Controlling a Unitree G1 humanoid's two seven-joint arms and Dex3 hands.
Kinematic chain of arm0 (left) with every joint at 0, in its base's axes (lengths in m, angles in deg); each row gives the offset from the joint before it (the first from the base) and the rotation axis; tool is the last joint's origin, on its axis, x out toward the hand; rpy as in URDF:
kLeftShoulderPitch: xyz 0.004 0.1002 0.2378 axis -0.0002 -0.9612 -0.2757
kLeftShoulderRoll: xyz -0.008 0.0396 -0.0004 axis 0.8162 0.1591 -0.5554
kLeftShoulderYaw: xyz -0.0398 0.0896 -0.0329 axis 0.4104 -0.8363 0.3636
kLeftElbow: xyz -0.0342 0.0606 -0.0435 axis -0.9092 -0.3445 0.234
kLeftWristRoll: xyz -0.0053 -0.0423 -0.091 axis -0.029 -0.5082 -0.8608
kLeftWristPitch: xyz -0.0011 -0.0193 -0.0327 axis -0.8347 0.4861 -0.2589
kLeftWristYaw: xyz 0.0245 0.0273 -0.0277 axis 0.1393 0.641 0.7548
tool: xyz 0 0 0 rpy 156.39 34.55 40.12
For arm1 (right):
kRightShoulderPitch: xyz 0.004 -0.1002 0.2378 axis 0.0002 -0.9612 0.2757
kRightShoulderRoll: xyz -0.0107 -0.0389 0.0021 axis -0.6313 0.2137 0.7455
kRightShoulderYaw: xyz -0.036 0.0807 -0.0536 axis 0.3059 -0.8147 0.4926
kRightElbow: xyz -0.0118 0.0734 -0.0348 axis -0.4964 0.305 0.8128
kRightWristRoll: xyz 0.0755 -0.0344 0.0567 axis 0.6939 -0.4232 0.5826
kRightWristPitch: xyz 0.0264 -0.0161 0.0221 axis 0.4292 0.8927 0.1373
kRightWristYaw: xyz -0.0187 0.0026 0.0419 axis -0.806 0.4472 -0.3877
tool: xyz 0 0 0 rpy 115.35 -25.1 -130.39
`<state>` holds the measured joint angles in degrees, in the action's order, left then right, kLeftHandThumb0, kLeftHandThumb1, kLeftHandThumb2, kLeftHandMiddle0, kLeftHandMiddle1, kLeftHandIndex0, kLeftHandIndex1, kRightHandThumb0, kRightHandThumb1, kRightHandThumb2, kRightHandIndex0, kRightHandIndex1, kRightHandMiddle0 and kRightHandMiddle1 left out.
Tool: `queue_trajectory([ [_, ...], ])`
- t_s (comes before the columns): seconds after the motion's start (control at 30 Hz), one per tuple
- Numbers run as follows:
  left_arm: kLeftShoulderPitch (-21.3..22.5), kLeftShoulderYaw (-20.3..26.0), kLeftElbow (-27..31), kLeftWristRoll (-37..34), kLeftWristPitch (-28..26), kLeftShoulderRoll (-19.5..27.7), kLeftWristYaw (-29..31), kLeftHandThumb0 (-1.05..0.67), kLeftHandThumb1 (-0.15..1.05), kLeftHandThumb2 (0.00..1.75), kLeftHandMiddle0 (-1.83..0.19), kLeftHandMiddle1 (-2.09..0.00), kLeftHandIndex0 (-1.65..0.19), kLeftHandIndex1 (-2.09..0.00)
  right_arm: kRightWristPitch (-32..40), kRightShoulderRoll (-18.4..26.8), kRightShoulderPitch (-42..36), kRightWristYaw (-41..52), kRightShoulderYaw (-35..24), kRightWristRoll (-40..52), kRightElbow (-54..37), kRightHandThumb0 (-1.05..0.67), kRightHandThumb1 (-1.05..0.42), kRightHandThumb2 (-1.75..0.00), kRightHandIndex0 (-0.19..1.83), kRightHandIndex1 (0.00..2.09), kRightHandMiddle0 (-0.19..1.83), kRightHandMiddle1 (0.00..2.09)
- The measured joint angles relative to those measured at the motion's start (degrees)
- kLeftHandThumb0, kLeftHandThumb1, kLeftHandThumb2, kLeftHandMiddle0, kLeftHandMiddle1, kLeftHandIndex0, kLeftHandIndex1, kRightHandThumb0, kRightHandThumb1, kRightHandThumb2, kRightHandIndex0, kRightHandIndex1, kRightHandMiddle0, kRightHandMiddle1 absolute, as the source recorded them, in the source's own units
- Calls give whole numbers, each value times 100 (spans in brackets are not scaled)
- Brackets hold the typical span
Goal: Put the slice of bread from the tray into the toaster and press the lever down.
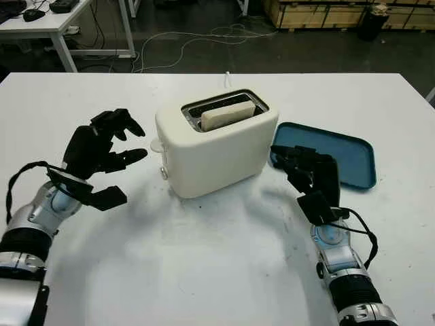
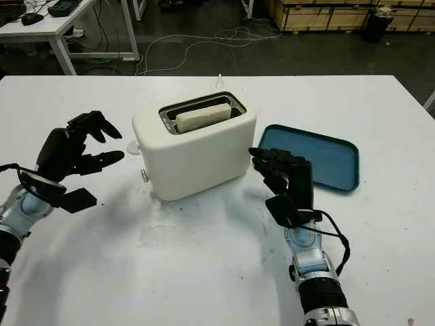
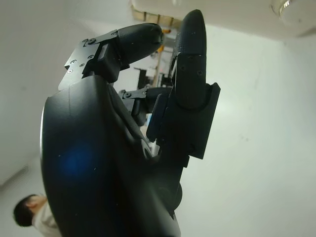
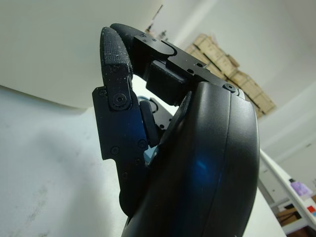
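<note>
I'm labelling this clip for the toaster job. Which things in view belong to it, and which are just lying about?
Belong to the job:
toaster
slice of bread, already in the slot
blue tray
left hand, open, beside the toaster
right hand, open, by the tray

Just lying about:
cables on the floor
side desk
wooden crates

Left hand point(image 3: 148, 128) holds nothing; possibly the toaster point(image 3: 163, 7) beyond.

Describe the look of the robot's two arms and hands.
Both hands, left hand and right hand, are matte black, with blocky jointed fingers fixed by small screws and glossy rounded shells. Each wrist has a silver collar with a blue patch, then black-and-silver ringed forearm segments. A black cable loops beside each wrist.
</note>
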<state>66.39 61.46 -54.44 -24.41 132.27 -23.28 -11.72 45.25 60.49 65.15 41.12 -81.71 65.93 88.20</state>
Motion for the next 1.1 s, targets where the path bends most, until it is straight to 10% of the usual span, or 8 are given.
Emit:
queue_trajectory([
  [0.47, -247, 138, 1042, -593, -305, 459, 1092, -62, 92, 43, -92, -175, -10, -175, -2, 0, 7, 7, 44, 32, 114, -56, -92, -9, 103, 83, 122, 1],
  [0.9, -362, 272, 1240, -359, -378, 308, 722, -71, 92, 57, -110, -175, -70, -175, -3, 0, 9, 12, 54, 50, 172, -55, -92, -8, 102, 86, 123, 1],
  [1.1, -300, 49, 998, 28, -347, 228, 446, -67, 92, 55, -113, -175, -37, -175, -3, 0, 9, 24, 58, 97, 170, -56, -92, -8, 101, 88, 123, 1],
])
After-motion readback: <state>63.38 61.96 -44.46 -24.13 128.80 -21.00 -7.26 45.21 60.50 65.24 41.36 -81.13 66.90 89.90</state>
